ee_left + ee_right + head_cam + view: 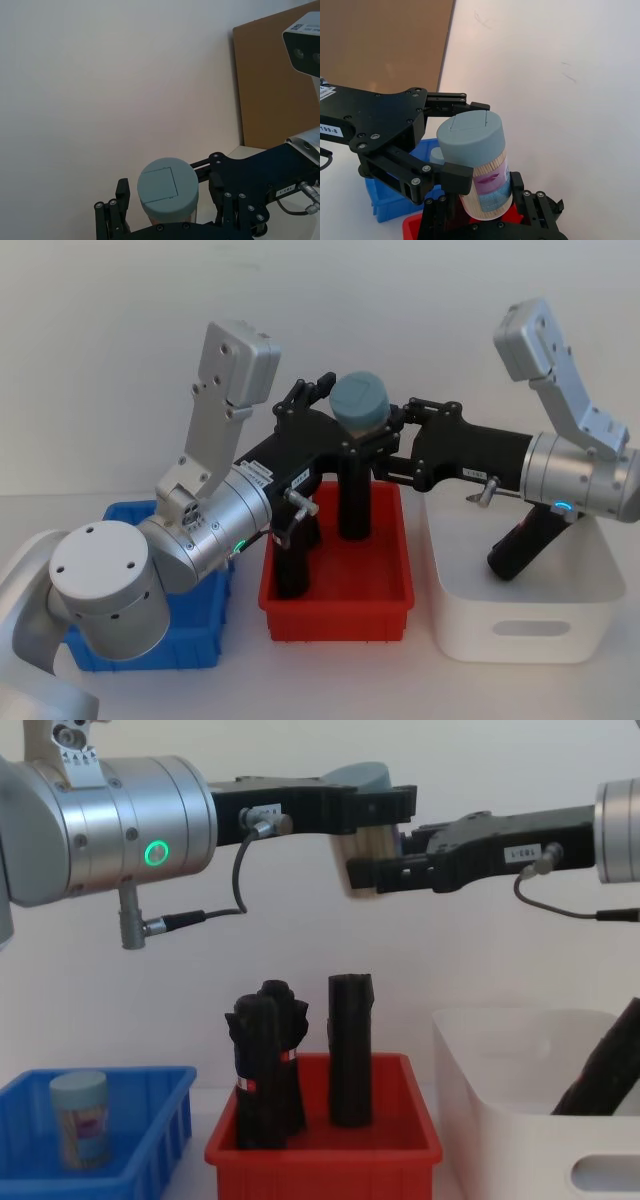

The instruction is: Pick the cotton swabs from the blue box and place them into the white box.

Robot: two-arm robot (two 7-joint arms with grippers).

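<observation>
Both claws meet high above the red bin: the left claw is open around a cotton swabs tub near its lid, while the right claw grips the same tub from the other side. A second tub stands in the blue box. To the right sits the white box on the counter.

Swab tub: clear plastic, matt blue-green lid, glossy label. Blue box and red bin glossy plastic; white box matt translucent. Arms at 9 and 3 o'clock: brushed metal.
</observation>
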